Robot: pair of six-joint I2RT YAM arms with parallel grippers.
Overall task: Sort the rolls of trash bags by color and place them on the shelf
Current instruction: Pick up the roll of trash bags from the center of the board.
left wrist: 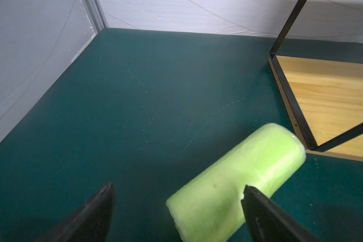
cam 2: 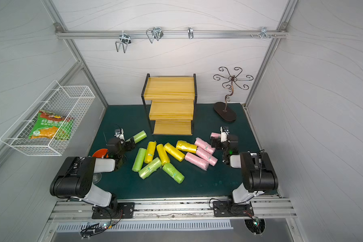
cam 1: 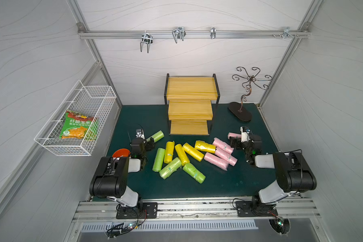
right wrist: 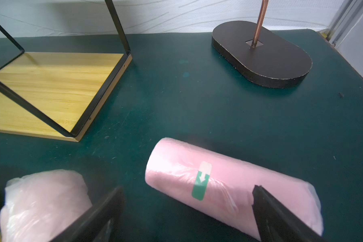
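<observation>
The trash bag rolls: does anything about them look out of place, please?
Two lie apart from the heap: a green roll at the open left gripper, a pink roll at the open right gripper. Nothing else stands out.

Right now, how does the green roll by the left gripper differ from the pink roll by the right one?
The green roll is light green, the pink roll pale pink. The pink roll shows a teal sticker with a white arrow; the green roll shows none. The green roll lies on the shelf's left-arm side, the pink roll on its right-arm side. Both lie ungripped on the mat; the left gripper and right gripper are open.
</observation>
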